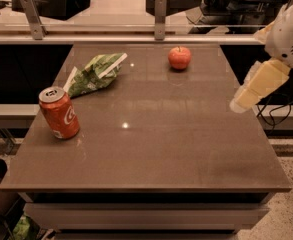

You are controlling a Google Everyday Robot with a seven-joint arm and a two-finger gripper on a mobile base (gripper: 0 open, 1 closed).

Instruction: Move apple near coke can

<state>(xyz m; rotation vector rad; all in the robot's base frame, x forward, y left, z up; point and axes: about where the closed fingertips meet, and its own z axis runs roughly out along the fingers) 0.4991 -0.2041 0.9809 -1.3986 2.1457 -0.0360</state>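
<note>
The red-orange apple (179, 57) sits at the far middle-right of the brown table (156, 154). The red coke can (60, 113) stands tilted slightly near the table's left edge, well apart from the apple. My gripper (240, 104) is a pale yellow piece hanging from the white arm (288, 31) at the right. It hovers over the table's right edge, right of and nearer than the apple, touching nothing.
A green-and-white snack bag (93, 74) lies at the far left, just behind the can. A counter with metal posts (160, 16) and a rail runs behind the table. Cables (273, 111) hang at the right.
</note>
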